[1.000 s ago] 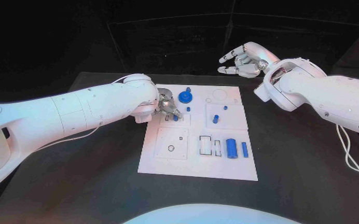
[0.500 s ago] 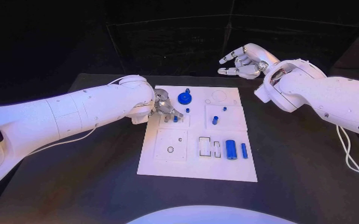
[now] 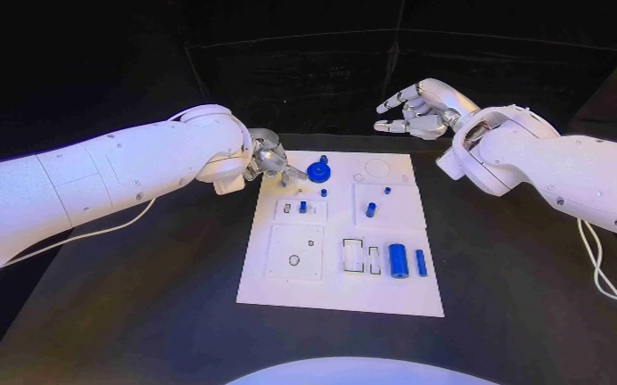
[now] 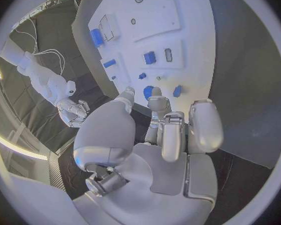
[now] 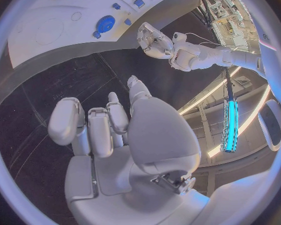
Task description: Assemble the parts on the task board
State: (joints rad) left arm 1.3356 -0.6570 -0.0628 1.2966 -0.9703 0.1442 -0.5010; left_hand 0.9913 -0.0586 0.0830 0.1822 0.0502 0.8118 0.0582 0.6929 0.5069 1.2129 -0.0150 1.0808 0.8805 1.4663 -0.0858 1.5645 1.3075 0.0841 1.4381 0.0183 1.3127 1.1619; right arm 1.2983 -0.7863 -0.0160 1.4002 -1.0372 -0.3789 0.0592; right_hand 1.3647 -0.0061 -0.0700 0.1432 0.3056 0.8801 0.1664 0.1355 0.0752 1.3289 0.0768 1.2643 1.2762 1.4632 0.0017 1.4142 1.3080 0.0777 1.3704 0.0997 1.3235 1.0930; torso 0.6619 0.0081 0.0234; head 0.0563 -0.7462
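We see the task board (image 3: 341,278) mid-counter, with blue parts (image 3: 398,260) on it, which we judge small, rigid, light and best pinched by their sides. Our left hand (image 3: 267,160) hovers at its far left corner, fingers curled, apparently empty. Our right hand (image 3: 418,109) hangs open beyond the far edge.

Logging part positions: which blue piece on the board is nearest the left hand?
The small blue part at the far left of the task board, just under the left hand. The other blue pieces lie farther from the hand.
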